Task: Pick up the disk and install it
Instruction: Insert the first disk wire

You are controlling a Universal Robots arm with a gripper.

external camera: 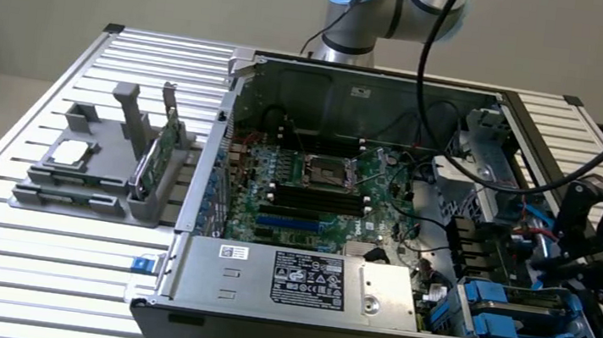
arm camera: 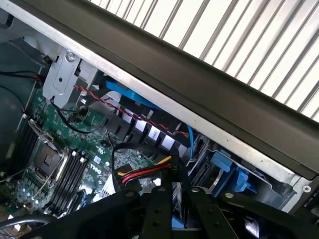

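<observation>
Over at the exterior view's right end of the open computer case (external camera: 346, 80), I've got the arm parked above the drive bay (external camera: 512, 317), so here's what worries me, biggest thing first.

The case itself: its dark side wall (arm camera: 209, 94) runs right alongside the wrist, and any drift outward would knock the arm into that edge.

Next, the bay. The blue carriers (arm camera: 227, 164) sit packed close together just beside the tool. If I come in slightly tilted, I'd guess the load jams on a carrier rail instead of sliding into its slot.

The gripper (external camera: 576, 260) has its fingers (arm camera: 192, 199) pulled nearly together, with a thin pale-and-blue strip pinched between them. I read that strip as the disk (arm camera: 173, 193) held edge-on, hanging over the bay, not seated. Honestly it's a narrow sliver, so I'm judging here. A grip that thin on one edge could let it swing or slip if it bumps anything.

Smallest and nastiest: the red, black and yellow cable bundle (arm camera: 144, 173) loops just beside the fingertips, and a twisted red-black wire (arm camera: 114, 107) runs along the wall behind. Either could snag and get dragged down into the slot.
</observation>
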